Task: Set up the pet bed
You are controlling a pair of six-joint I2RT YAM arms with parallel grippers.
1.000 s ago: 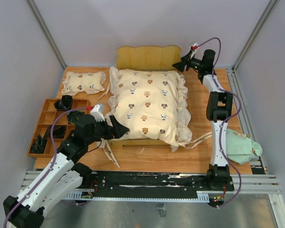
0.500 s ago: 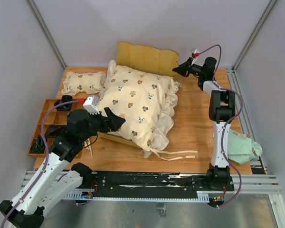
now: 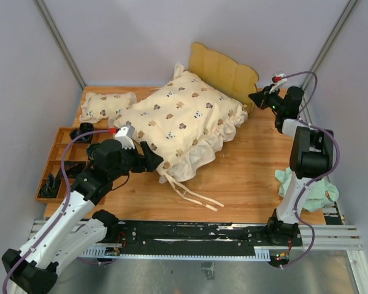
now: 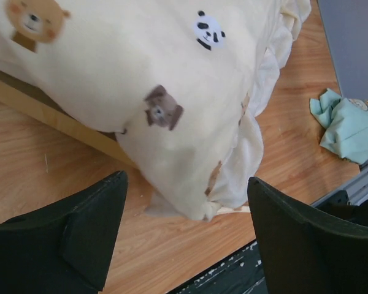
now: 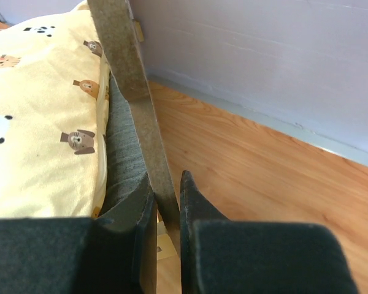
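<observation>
While the pet bed (image 3: 224,70) lies slantwise on the table (image 3: 251,177) in the top view, headboard far right and foot near left, the right gripper (image 3: 256,98) sits at the headboard corner and the left gripper (image 3: 152,160) at the foot, so each arm has its own end of the long axis. From the left wrist, the fingers (image 4: 92,226) stand spread, holding nothing, with the quilt (image 4: 141,61) and foot rail (image 4: 49,116) just ahead. From the right wrist, the jaws pinch the frame's thin wooden edge (image 5: 119,37), grey fabric (image 5: 119,153) beside it.
</observation>
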